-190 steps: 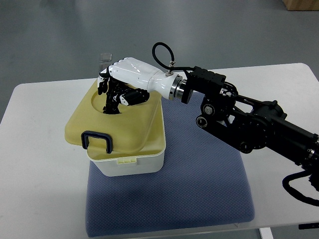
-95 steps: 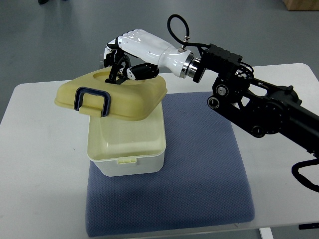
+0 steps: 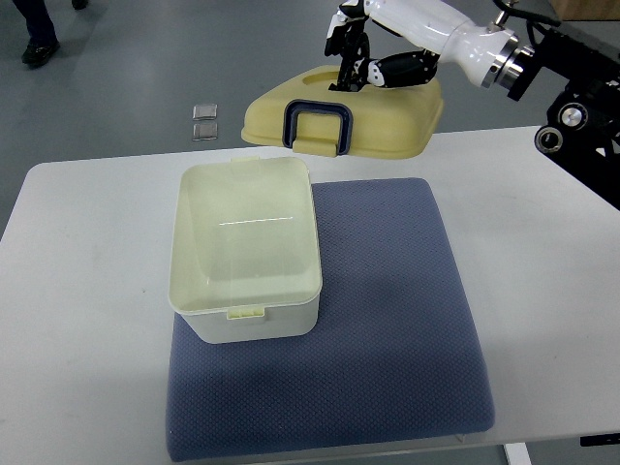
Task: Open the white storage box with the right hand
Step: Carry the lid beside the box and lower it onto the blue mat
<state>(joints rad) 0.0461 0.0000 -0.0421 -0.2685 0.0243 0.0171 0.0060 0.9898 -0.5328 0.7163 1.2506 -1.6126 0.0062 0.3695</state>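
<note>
One camera looks steeply down onto the white table point(image 3: 87, 252) from the robot's side.

A blue mat point(image 3: 387, 329) lies on the white table point(image 3: 87, 291), above grey floor point(image 3: 126, 58).

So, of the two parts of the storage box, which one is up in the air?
The pale yellow lid with the dark handle, held by the right hand; the white open box rests on the blue mat.

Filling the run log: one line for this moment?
right hand: holds lid aloft | storage box: open, on blue mat | left: unseen
</note>
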